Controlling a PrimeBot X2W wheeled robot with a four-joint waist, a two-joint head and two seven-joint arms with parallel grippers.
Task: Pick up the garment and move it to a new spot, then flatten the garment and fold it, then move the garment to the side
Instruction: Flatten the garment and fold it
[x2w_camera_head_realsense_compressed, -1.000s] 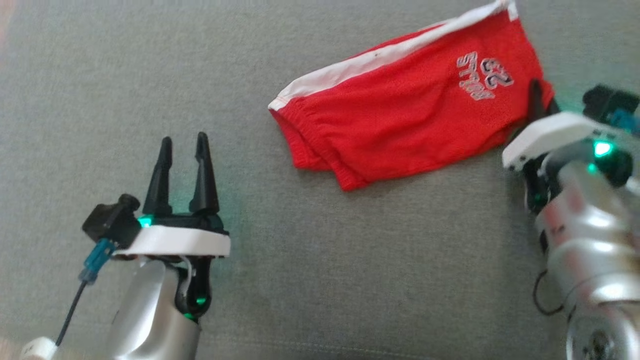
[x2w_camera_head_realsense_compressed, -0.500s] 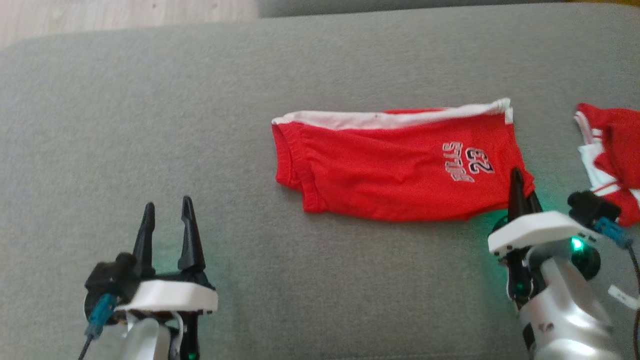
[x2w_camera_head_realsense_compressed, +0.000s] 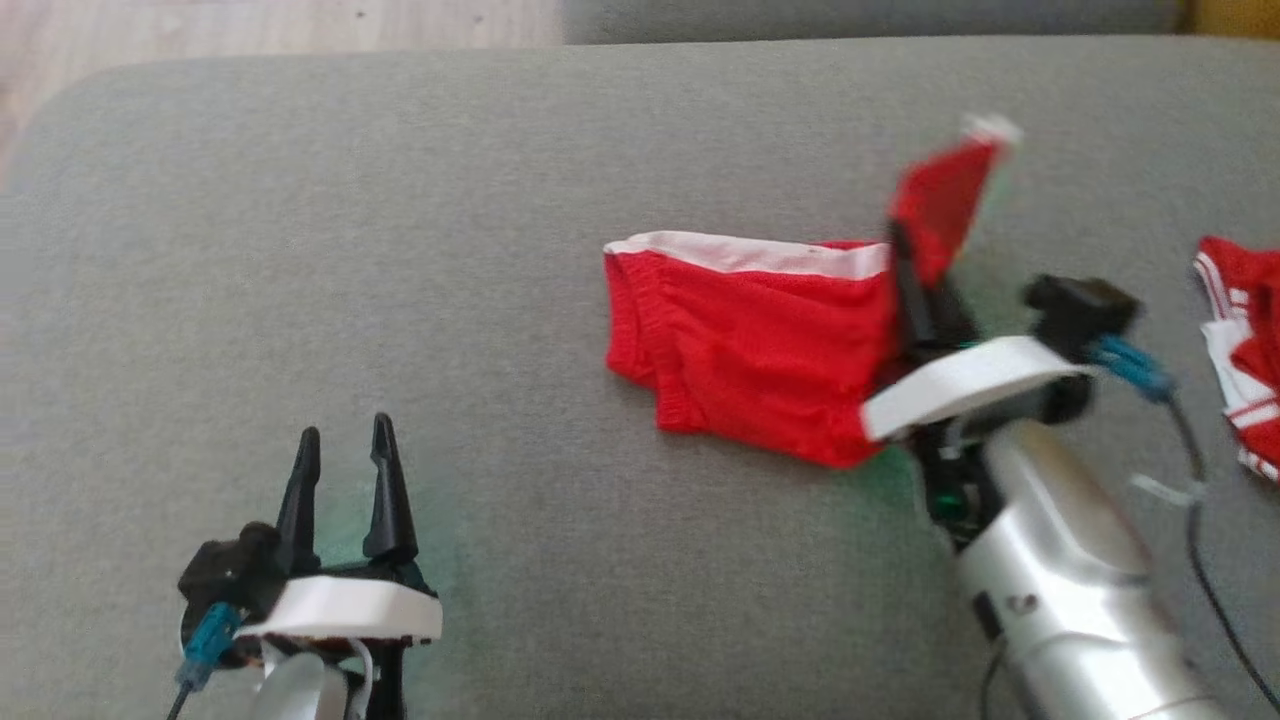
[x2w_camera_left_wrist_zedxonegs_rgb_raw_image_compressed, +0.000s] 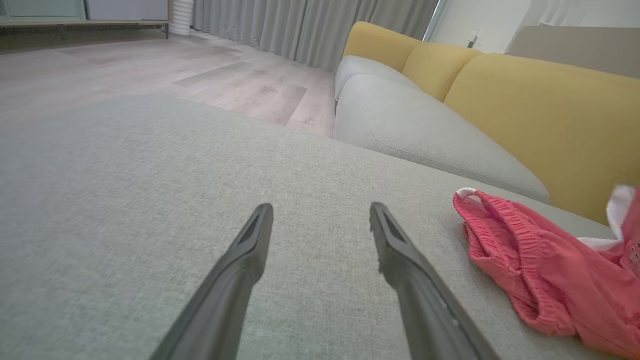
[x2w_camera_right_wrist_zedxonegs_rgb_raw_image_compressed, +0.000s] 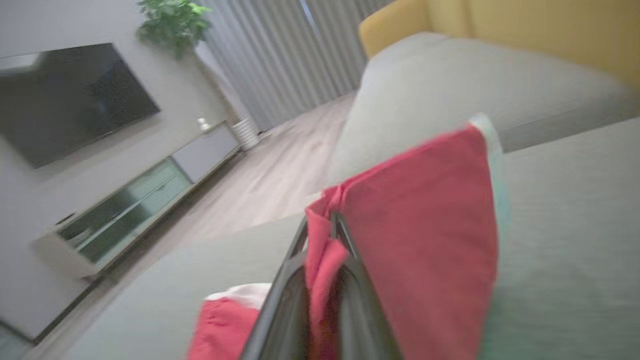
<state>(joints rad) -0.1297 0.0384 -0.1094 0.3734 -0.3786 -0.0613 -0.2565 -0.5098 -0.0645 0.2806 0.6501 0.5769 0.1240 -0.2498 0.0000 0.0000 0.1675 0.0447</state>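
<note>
The garment (x2w_camera_head_realsense_compressed: 740, 330) is a pair of red shorts with a white side stripe, lying on the grey sofa cushion (x2w_camera_head_realsense_compressed: 500, 200). My right gripper (x2w_camera_head_realsense_compressed: 900, 250) is shut on its right end and holds that end lifted and turned over toward the left; red cloth (x2w_camera_right_wrist_zedxonegs_rgb_raw_image_compressed: 425, 240) sits pinched between the two dark fingers. The waistband end (x2w_camera_left_wrist_zedxonegs_rgb_raw_image_compressed: 505, 235) still rests on the cushion. My left gripper (x2w_camera_head_realsense_compressed: 345, 445) hovers open over bare cushion at the lower left, well apart from the shorts, its fingers (x2w_camera_left_wrist_zedxonegs_rgb_raw_image_compressed: 240, 265) spread with nothing between them.
Another red and white garment (x2w_camera_head_realsense_compressed: 1240, 350) lies at the right edge of the cushion. Wooden floor (x2w_camera_head_realsense_compressed: 250, 30) lies beyond the cushion's far left edge. A yellow sofa back (x2w_camera_left_wrist_zedxonegs_rgb_raw_image_compressed: 525, 100) and a second grey cushion (x2w_camera_left_wrist_zedxonegs_rgb_raw_image_compressed: 425, 135) stand beyond.
The head camera has shifted. My right gripper has lifted the shorts' right end off the cushion and carried it leftward over the rest. The left gripper stays open.
</note>
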